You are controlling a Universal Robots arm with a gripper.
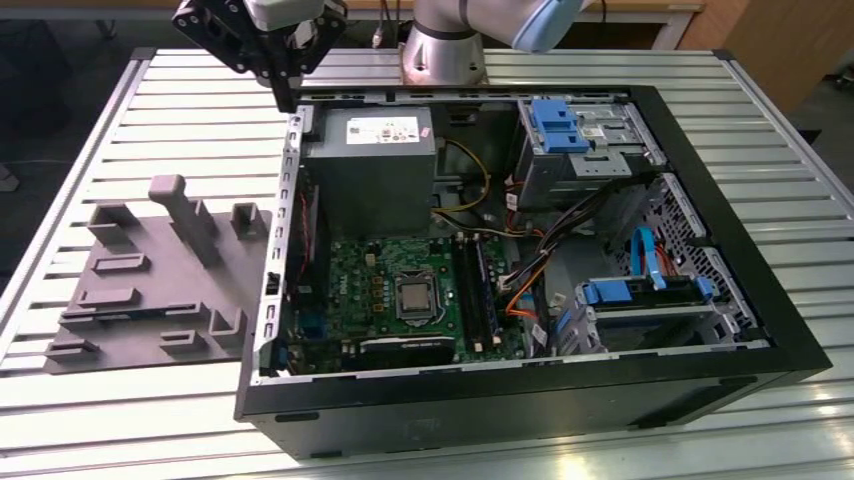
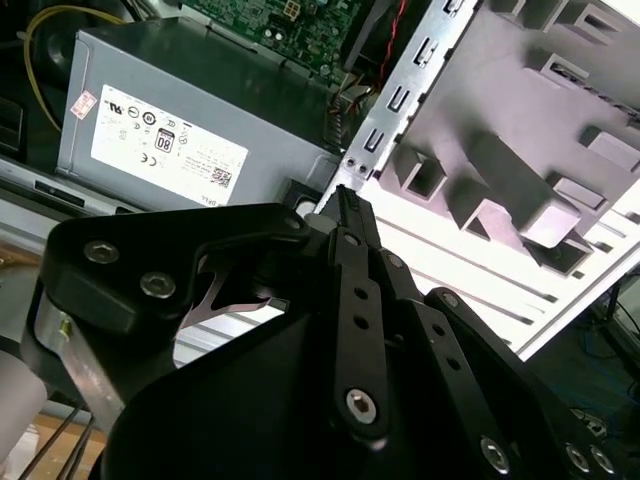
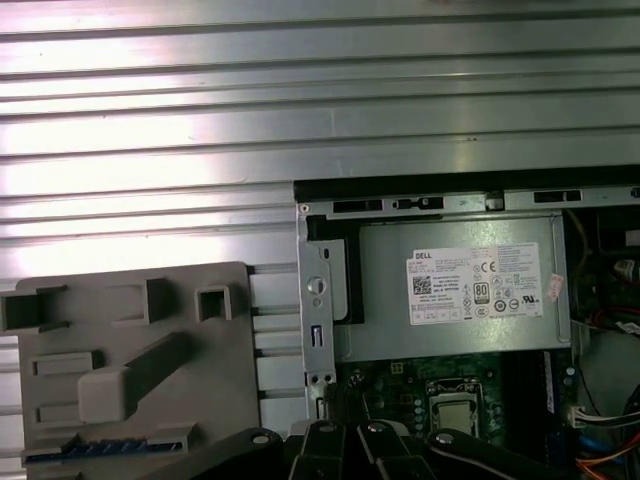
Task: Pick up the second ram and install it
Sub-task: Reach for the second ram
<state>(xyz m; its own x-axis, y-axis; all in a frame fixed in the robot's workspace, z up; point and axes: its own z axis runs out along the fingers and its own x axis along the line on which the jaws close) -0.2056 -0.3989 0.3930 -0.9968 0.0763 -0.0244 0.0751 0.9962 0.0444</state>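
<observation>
My gripper [image 1: 284, 100] hangs over the back corner of the open computer case [image 1: 534, 390], on the exterior view's left, above the case wall. Its fingers [image 2: 347, 215] point down, pressed together, and I see nothing between them. A thin dark strip with a bluish row along it [image 3: 100, 446] lies in the grey fixture block [image 3: 130, 360]; it looks like the second ram. The fixture [image 1: 160, 280] sits on the table beside the case. The green motherboard [image 1: 400, 290] has long black slots [image 1: 474, 290] beside the processor.
The grey power supply [image 1: 367, 170] fills the case's back corner just beside my gripper. Blue drive brackets [image 1: 554, 125] and orange and blue cables [image 1: 527, 300] crowd the case on the exterior view's right. The ribbed metal table [image 1: 147, 110] stretches around the case.
</observation>
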